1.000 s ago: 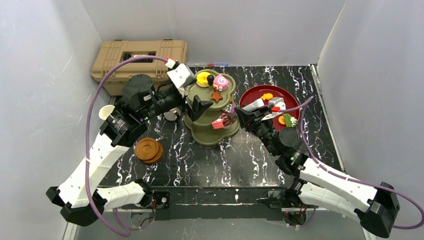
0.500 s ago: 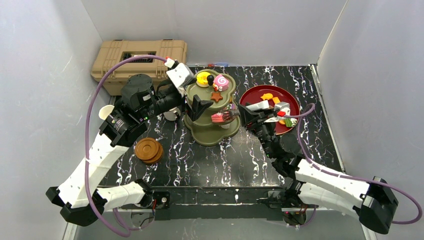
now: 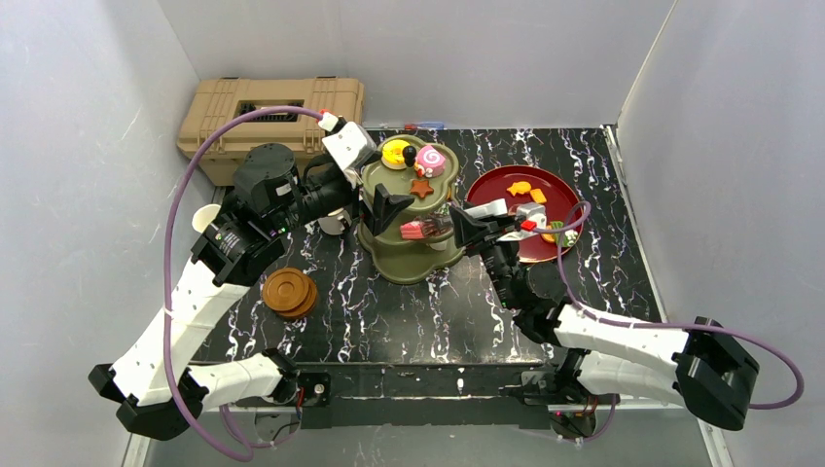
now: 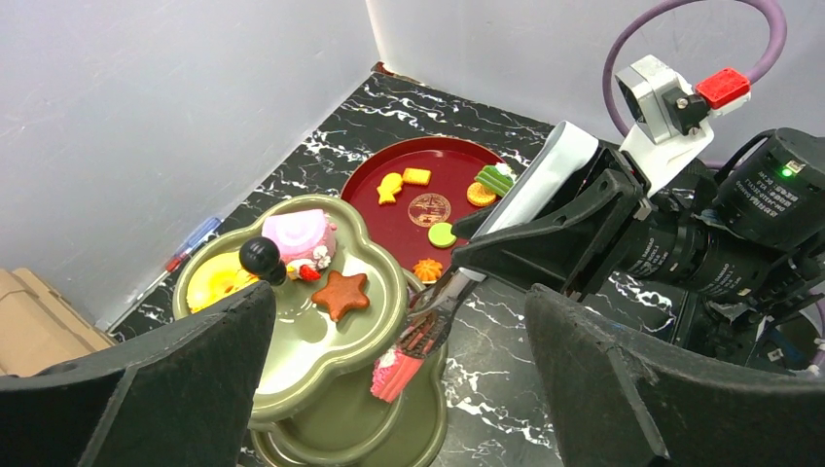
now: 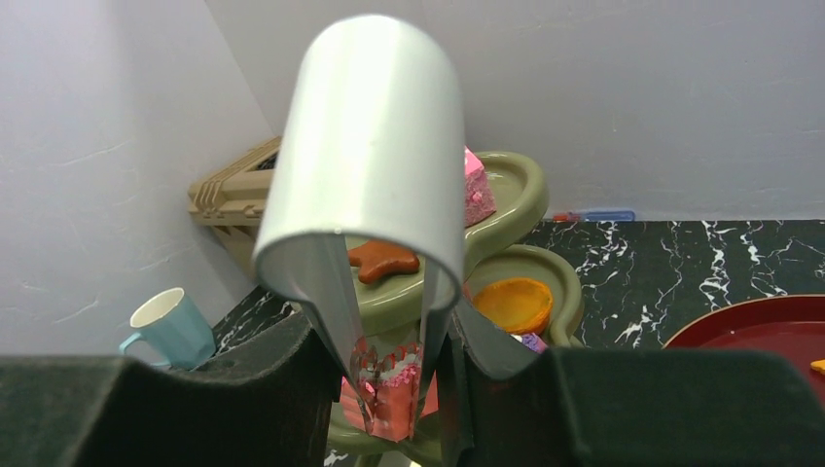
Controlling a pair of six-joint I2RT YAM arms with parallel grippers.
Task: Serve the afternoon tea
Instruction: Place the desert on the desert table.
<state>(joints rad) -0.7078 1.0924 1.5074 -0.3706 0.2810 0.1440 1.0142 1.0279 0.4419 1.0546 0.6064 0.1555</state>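
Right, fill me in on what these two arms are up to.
The right gripper is shut on silver metal tongs, which pinch a pink-and-red toy cake slice at the side of the olive-green three-tier clover-shaped stand, below its top tier. Whether the slice rests on a tier is unclear. The left gripper is open beside the stand, holding nothing. More toy pastries lie on the round dark-red plate.
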